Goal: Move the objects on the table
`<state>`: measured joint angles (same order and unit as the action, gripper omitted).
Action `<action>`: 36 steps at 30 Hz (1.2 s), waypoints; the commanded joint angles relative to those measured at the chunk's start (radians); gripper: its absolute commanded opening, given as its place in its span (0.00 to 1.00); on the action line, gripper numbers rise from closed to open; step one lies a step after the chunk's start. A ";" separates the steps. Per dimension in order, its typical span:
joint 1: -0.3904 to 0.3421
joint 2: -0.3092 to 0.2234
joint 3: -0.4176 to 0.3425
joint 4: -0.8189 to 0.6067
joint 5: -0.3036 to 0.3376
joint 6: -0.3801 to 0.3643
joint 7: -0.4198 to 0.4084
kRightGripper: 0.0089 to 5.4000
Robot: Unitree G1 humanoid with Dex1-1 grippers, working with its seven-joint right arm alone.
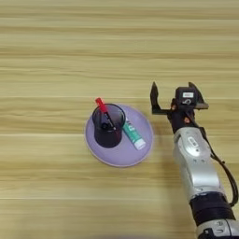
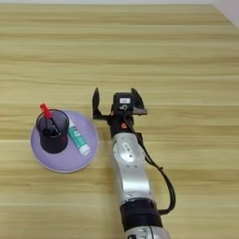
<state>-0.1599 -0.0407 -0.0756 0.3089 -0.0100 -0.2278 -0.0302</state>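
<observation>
A black wire-mesh pen cup (image 1: 108, 127) stands upright on a round lilac plate (image 1: 116, 156). A red-capped marker (image 1: 101, 105) leans out of the cup's far-left rim, and a thin black pen (image 1: 110, 124) lies inside it. My right gripper (image 1: 173, 93) hovers over bare table (image 1: 116, 46) just right of the plate, open, with nothing between its two black fingers. Its left finger (image 2: 96, 102) is about a finger-length from the plate's rim. The silver forearm (image 2: 130, 172) runs down to the bottom edge.
A green-and-white tube (image 1: 133, 134) lies on the plate, right of the cup, pointing toward the near right. A black cable (image 1: 224, 168) loops along the forearm's right side. The table's far right corner (image 2: 219, 7) shows at the top.
</observation>
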 commanded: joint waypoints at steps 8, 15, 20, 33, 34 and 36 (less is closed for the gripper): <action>-0.063 -0.012 0.000 -0.042 -0.001 -0.016 0.002 1.00; -0.054 -0.031 0.027 -0.057 -0.065 -0.062 -0.012 1.00; -0.037 -0.050 0.058 -0.087 -0.086 -0.073 0.030 1.00; 0.027 -0.113 0.196 -0.194 -0.046 -0.083 0.301 1.00; 0.032 -0.113 0.203 -0.203 -0.040 -0.086 0.315 1.00; 0.046 -0.110 0.217 -0.229 -0.018 -0.090 0.350 1.00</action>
<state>-0.0829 -0.1456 0.1323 0.1551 -0.0622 -0.2849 0.2934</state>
